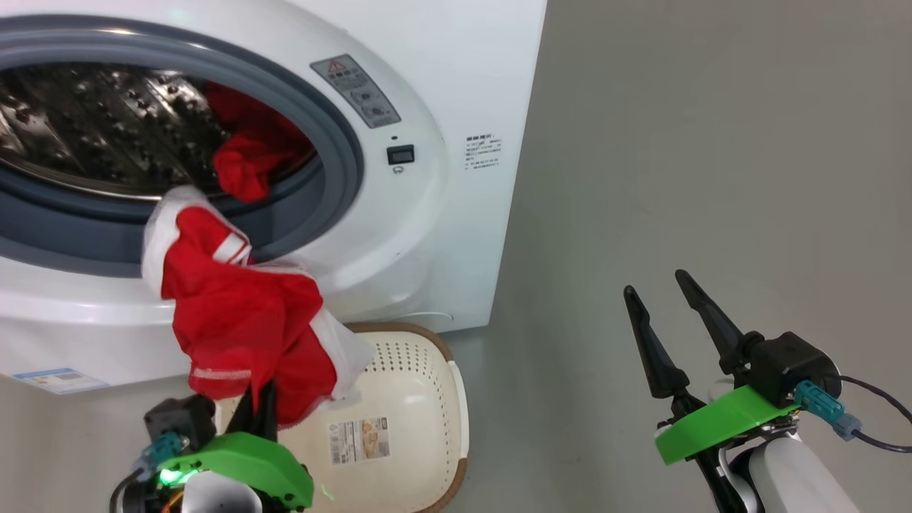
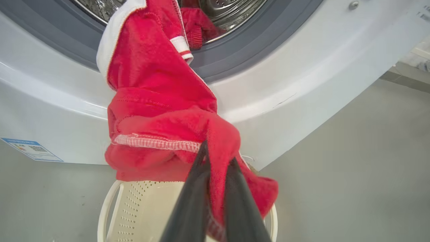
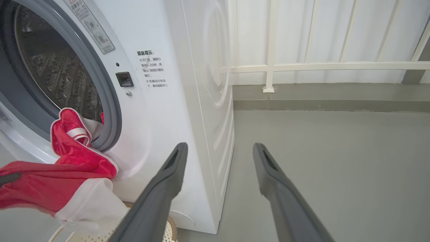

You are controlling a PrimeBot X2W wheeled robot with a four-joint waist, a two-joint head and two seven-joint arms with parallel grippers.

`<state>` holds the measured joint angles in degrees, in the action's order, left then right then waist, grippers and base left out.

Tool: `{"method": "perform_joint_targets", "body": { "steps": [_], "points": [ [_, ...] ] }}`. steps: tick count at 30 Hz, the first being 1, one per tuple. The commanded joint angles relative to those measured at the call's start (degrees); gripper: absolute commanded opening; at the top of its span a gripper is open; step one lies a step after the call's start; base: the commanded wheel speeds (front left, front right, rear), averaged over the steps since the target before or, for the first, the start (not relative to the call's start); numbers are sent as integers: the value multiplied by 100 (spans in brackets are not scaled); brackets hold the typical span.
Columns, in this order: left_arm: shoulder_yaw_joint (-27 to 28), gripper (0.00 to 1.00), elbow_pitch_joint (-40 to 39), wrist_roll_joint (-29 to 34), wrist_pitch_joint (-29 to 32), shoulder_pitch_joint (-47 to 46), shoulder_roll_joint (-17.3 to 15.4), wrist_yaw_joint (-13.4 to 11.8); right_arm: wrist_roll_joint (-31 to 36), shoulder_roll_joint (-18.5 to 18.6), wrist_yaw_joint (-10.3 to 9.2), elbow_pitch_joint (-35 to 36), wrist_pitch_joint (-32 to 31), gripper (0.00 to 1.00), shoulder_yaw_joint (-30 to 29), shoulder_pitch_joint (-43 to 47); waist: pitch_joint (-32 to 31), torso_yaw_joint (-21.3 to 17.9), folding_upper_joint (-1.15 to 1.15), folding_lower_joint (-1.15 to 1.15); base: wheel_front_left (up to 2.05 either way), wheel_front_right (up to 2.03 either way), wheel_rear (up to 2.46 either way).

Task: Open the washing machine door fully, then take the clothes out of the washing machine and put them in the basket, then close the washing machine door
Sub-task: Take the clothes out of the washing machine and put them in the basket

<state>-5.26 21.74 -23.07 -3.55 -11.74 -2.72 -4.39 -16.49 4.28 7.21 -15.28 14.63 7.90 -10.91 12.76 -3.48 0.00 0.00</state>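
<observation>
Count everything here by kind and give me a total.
Washing machine: 1
Basket: 1
Red garments: 2, the second in the drum
Pincers: 2, left pincer, right pincer
Total: 6

The washing machine [image 1: 456, 235] has a glossy white shell, a matt grey rubber ring [image 1: 345, 164] and a shiny dimpled steel drum [image 1: 107, 128]. The clothes [image 1: 242, 320] are soft red cloth. The basket [image 1: 420, 370] is smooth perforated plastic with a paper label [image 1: 360, 440].
</observation>
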Motion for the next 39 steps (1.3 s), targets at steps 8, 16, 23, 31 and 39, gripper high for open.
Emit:
{"method": "perform_joint_targets", "body": {
  "steps": [8,16,23,31,39],
  "points": [
    [-70,0,1654,-114,-110,-914,-32,216,-16,4,28,185,37,100,113,-282,426,-149,0,0,0,0,0],
    [-191,0,3267,-229,193,-1799,-26,323,-11,-23,28,205,37,100,149,-441,838,-276,0,0,0,0,0],
    [-150,0,4356,-454,501,-2469,-31,471,-49,-62,28,201,37,100,202,-680,1198,-450,0,0,0,0,0],
    [-133,0,5009,-549,772,-2770,-182,486,-86,-105,28,167,37,100,246,-789,1361,-605,0,0,0,0,0],
    [-319,100,5082,-405,98,-2833,-186,552,-63,-121,28,94,37,100,137,-757,1230,-520,0,0,0,0,0]
  ]
}}
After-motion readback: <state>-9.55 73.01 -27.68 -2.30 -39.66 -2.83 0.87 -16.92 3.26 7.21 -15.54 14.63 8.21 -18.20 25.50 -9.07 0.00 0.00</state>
